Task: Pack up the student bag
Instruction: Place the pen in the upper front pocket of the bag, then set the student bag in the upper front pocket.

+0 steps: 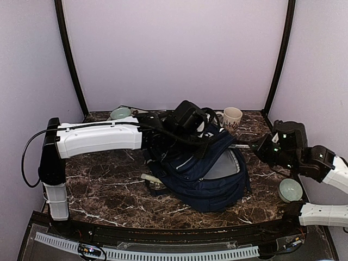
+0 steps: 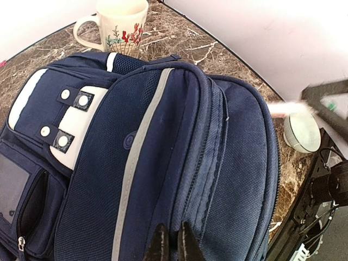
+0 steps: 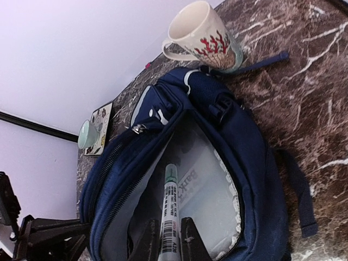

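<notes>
Right gripper [image 3: 168, 235] pinches a marker [image 3: 169, 204] at the open bag [image 3: 255, 163], left gripper [image 2: 173, 240] pressed together against its top; if the opening sags shut, the marker could snag.

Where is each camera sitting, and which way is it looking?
Top camera: high behind the robot, looking down at the table and backpack; the left arm and right arm show.
Left wrist camera: on the left arm, looking down over the backpack's outside; the shut left tool shows.
Right wrist camera: on the right arm, looking into the open backpack; the right tool shows, holding a marker.
Shared: all three see the backpack and the mug.
</notes>
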